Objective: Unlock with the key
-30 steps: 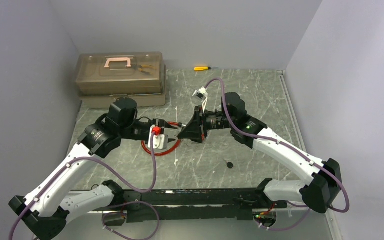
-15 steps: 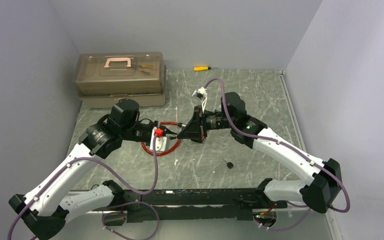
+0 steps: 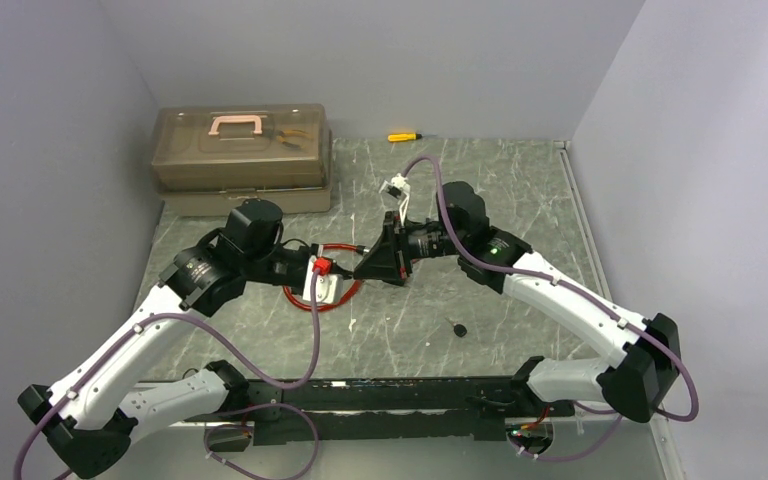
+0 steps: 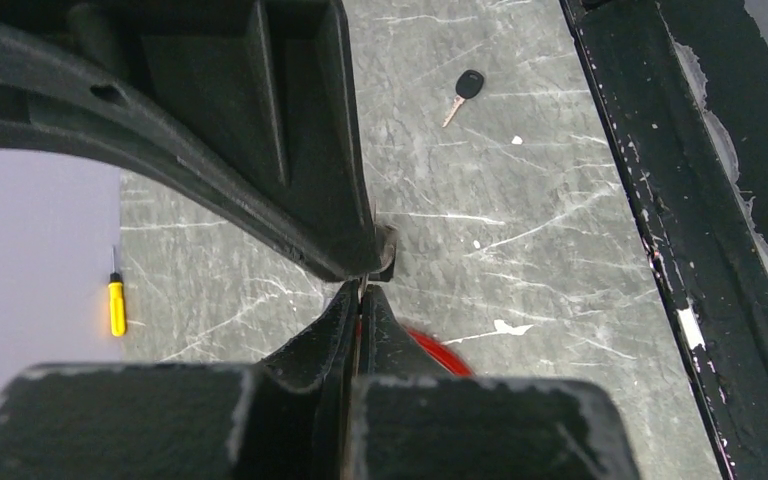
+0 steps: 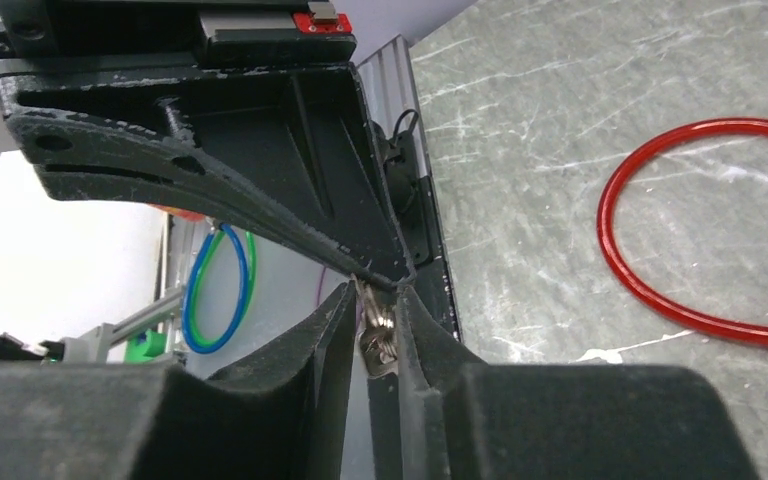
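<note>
Centre: the left pincer (image 3: pixel 348 268) and right pincer (image 3: pixel 361 270) meet tip to tip above the table (image 3: pixel 520 200); we see no passage between them.
Pincer gaps: the left's fingers are pressed together; a small metal piece (image 5: pixel 378 335) fills the right's.
Beneath the tips: a red ring (image 4: pixel 438 350) lies flat.
Far left: a toolbox (image 3: pixel 242 160) blocks the corner.
Far edge: a low yellow screwdriver (image 3: pixel 404 136).
Near middle: a key (image 4: pixel 468 85) lies alone, with open table around it.
Right side: we find open table up to the wall.
Near edge: a black rail (image 3: pixel 390 405).
</note>
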`<action>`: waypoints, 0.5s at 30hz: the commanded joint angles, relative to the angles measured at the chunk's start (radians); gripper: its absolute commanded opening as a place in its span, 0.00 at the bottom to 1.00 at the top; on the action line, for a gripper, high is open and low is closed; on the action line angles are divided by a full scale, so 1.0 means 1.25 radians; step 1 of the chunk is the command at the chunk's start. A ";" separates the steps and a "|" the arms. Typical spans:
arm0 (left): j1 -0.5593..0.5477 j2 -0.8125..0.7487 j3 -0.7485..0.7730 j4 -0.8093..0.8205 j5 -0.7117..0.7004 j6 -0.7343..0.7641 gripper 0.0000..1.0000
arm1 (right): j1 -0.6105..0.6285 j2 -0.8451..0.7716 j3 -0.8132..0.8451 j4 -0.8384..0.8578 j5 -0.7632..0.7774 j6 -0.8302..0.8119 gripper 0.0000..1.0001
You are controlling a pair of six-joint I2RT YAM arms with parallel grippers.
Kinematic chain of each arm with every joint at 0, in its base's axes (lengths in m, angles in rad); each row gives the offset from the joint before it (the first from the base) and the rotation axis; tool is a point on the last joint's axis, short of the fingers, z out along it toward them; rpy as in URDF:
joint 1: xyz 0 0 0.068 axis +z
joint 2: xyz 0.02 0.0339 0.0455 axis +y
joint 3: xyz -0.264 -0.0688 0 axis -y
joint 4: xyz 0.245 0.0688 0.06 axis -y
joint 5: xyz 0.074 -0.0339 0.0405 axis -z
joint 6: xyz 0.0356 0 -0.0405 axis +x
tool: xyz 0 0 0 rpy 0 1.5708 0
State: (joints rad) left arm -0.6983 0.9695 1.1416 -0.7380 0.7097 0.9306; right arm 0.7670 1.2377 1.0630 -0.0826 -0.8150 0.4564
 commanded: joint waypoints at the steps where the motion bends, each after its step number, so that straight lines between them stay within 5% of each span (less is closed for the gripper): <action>1: -0.010 -0.010 0.037 0.010 0.007 0.026 0.00 | 0.003 0.013 0.055 -0.026 0.026 -0.025 0.28; 8: -0.010 -0.048 -0.006 0.014 -0.048 0.143 0.00 | -0.021 0.003 0.094 -0.094 0.023 -0.060 0.47; 15: -0.011 -0.168 -0.133 0.085 -0.072 0.450 0.00 | -0.080 -0.036 0.083 -0.075 -0.009 -0.039 0.51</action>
State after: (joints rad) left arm -0.7067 0.8433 1.0538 -0.7082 0.6296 1.2083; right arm 0.6998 1.2377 1.1389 -0.2085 -0.7921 0.3996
